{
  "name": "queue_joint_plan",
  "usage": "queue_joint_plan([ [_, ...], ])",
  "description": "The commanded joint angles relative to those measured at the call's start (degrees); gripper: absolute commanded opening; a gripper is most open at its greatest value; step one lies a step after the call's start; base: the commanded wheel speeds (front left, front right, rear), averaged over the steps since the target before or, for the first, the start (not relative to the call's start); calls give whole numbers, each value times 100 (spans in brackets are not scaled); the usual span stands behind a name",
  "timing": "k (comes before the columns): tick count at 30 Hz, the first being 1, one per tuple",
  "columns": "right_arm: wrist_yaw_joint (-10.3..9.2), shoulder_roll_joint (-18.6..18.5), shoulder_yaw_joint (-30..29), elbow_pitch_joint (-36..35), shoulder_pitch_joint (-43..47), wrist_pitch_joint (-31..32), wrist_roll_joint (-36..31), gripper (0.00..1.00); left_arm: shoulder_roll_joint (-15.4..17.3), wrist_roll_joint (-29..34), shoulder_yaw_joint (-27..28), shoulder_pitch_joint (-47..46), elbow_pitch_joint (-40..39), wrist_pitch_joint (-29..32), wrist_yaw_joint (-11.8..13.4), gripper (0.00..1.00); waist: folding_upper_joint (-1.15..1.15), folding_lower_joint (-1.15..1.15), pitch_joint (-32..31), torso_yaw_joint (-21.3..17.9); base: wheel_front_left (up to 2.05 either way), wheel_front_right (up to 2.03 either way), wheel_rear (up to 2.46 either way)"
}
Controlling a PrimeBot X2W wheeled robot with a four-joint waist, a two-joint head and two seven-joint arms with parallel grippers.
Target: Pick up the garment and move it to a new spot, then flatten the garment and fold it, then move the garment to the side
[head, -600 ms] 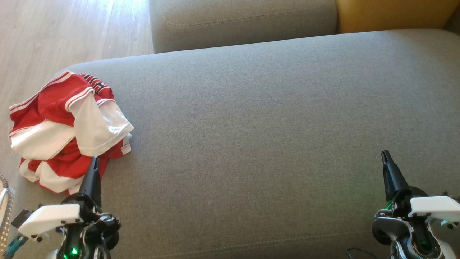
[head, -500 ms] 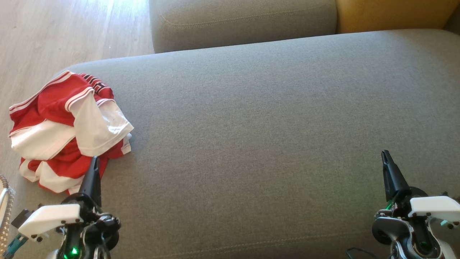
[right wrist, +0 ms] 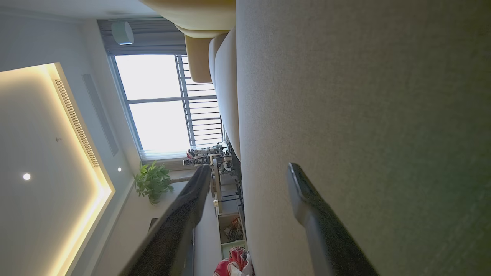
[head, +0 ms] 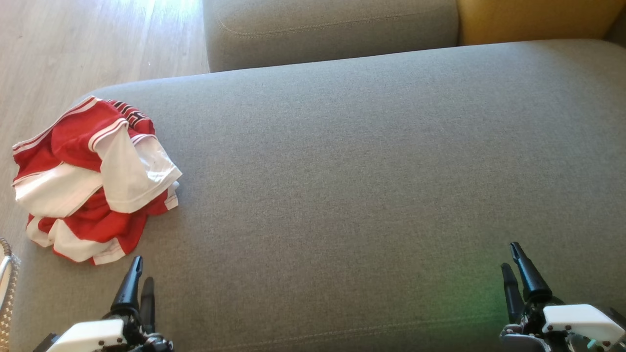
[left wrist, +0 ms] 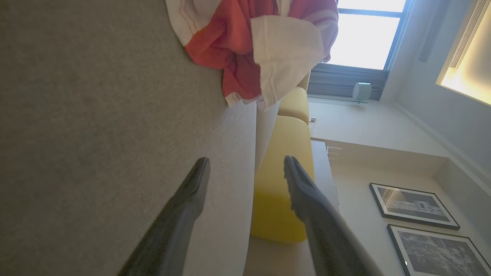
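At the cushion's [head: 367, 171] left edge lies the crumpled garment [head: 93, 181]. Left gripper [head: 142, 271] and right gripper [head: 509, 255] sit at the cushion's near side, both parted and empty. Risk: pinching one loose layer could drag the garment off that edge.

Red-and-white garment [head: 93, 181], crumpled in a loose heap, lying at the grey cushion's [head: 371, 161] left end

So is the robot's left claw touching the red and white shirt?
Apart. In the left wrist view the left gripper, open, sits short of the red and white jersey, with bare grey sofa cushion between them.
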Motion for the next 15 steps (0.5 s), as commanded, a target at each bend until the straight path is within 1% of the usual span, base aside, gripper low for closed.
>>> queue_joint_plan([
  [1,1,-21,64,-222,-250,-55,11,100,38,-5,-42,-288,-234,-59,-17,100,0,0,2,-1,0,0,0],
  [9,1,-26,280,-289,-282,-196,22,100,45,33,-140,-256,-358,-193,-20,100,0,0,7,-9,0,0,0],
  [13,1,-28,368,-286,-295,-247,-39,100,48,121,-164,-247,-401,-243,-22,100,0,0,4,-9,0,0,0],
  [15,1,-29,414,-286,-305,-281,-119,100,50,262,-165,-242,-442,-277,-22,100,0,0,-2,-9,0,0,0],
])
